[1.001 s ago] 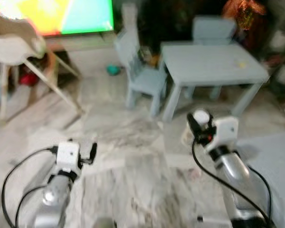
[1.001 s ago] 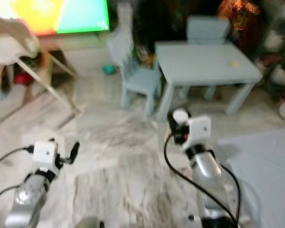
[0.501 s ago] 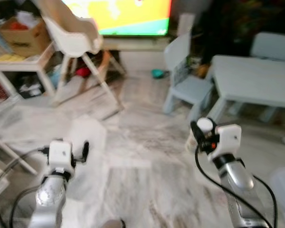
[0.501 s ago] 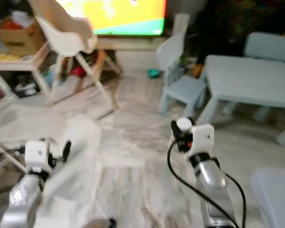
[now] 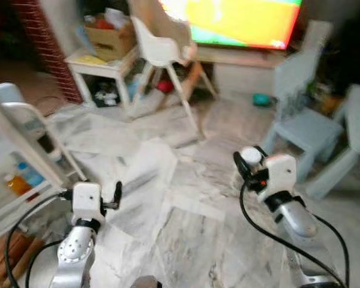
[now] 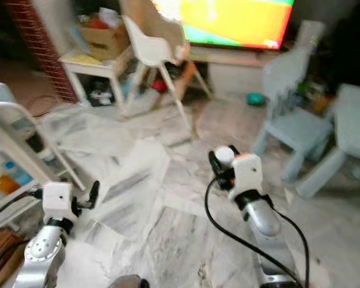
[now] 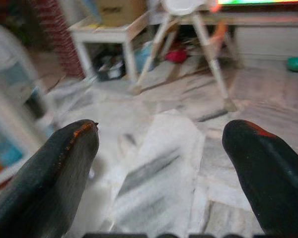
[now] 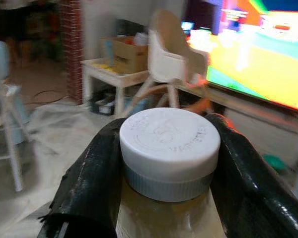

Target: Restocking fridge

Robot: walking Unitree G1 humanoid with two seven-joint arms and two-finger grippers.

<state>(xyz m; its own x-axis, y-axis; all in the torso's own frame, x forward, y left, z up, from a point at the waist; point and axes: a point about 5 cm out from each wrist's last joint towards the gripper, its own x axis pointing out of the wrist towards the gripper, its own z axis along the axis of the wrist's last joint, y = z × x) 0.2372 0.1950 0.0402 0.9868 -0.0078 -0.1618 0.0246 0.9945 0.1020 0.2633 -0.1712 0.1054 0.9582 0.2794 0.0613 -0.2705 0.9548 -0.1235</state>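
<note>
Head views: both arms reach forward over the marble floor [image 5: 186,228]. Right gripper [image 5: 247,163] holding a white-capped bottle [image 5: 251,157].

Left wrist view: left gripper [image 7: 161,148] jaws spread apart, empty.

Right wrist view: jaws clamp the bottle's neck.

A big bright screen [image 5: 237,21] glows yellow, green and red at the back. In front of it stands a white high chair [image 5: 159,51] on long slanted legs. Beside that is a small white worktop [image 5: 105,60] with a brown box [image 5: 111,36] on top — and dark things underneath. A red brick wall [image 5: 51,45] is next to it. A pale blue little chair and table sit on the grey marble floor [image 5: 168,198], near a small teal bowl [image 5: 261,99].
</note>
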